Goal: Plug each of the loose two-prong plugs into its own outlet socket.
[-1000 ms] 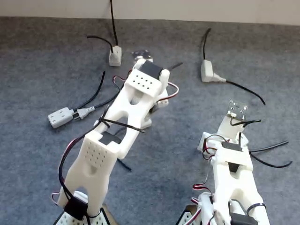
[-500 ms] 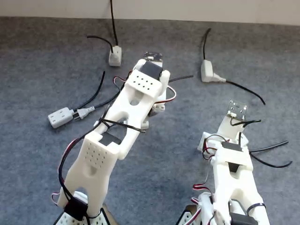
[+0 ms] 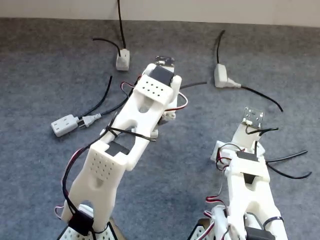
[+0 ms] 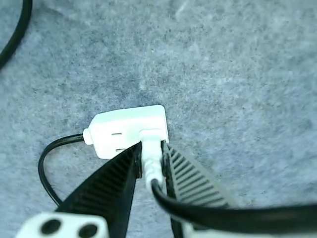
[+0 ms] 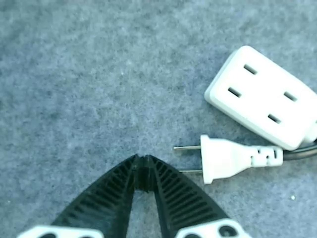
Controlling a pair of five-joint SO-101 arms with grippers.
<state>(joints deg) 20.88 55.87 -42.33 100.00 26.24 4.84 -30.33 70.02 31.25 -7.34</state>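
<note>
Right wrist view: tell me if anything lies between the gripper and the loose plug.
Nothing visible does. Only bare carpet separates the right gripper, fingers shut, from the loose plug, which lies beside the outlet block.

on the plug (image 4: 150, 148) you can't see the prongs where it meets the outlet block (image 4: 124, 131); its cord (image 4: 233, 215), leading away from that block, runs out of frame.

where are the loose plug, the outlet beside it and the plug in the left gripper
loose plug (image 5: 227, 158), right wrist view, white body
outlet (image 5: 260, 96), right wrist view, slotted face
held plug (image 4: 150, 149), left wrist view, white body
</note>
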